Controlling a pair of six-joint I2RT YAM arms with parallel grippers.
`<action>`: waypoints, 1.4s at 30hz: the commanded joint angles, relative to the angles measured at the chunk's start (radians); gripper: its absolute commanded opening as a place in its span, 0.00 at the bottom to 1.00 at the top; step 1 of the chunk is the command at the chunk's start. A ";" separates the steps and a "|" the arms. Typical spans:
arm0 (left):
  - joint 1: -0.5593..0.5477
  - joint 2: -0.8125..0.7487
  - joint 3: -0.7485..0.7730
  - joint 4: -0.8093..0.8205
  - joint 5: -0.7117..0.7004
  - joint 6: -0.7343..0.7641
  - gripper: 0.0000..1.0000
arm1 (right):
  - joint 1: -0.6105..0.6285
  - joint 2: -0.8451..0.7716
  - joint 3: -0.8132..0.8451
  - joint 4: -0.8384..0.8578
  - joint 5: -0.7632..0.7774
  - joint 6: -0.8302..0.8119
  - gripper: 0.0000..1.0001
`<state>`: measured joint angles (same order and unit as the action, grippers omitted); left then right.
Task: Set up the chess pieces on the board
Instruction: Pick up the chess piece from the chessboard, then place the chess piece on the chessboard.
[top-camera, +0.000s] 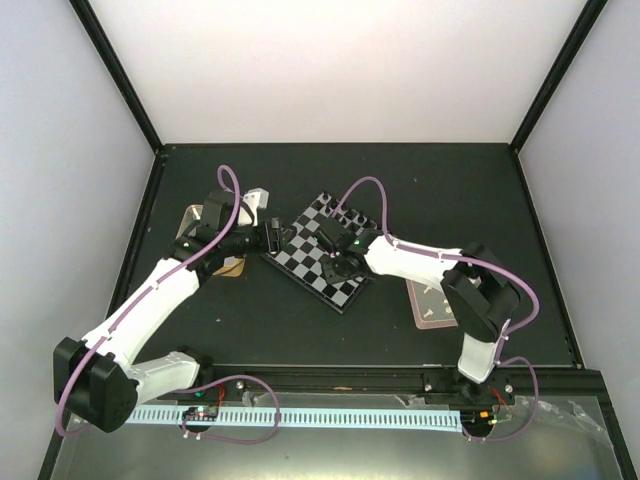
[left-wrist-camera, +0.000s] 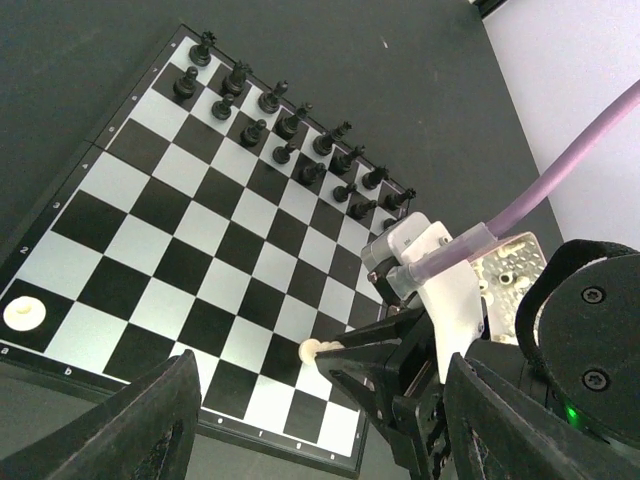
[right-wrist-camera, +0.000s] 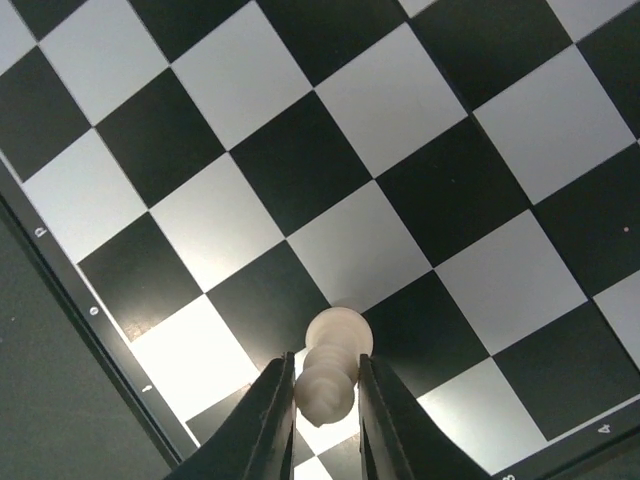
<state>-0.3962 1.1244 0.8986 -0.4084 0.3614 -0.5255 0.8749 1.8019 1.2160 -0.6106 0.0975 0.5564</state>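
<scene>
Right fingers (right-wrist-camera: 268, 425) clamp one white piece (right-wrist-camera: 335, 368) on board (right-wrist-camera: 245, 95); left fingers (left-wrist-camera: 140, 430) apart, empty.

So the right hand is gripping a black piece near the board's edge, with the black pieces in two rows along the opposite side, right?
Not quite: the piece in the right hand is cream-white, not black, as the right wrist view shows. The rest holds: it is near the board's edge, with the black pieces in two rows along the opposite side.
</scene>
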 joint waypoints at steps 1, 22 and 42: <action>0.010 -0.015 0.002 -0.019 -0.015 0.018 0.69 | 0.004 0.024 0.032 -0.008 0.027 -0.002 0.17; 0.033 -0.367 -0.154 0.000 -0.501 -0.124 0.71 | 0.051 0.138 0.358 -0.117 0.018 -0.031 0.13; 0.036 -0.441 -0.178 -0.006 -0.555 -0.136 0.72 | 0.122 0.257 0.399 -0.205 0.037 -0.029 0.14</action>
<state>-0.3676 0.6933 0.7242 -0.4271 -0.1764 -0.6556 0.9928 2.0544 1.5894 -0.7658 0.0982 0.5224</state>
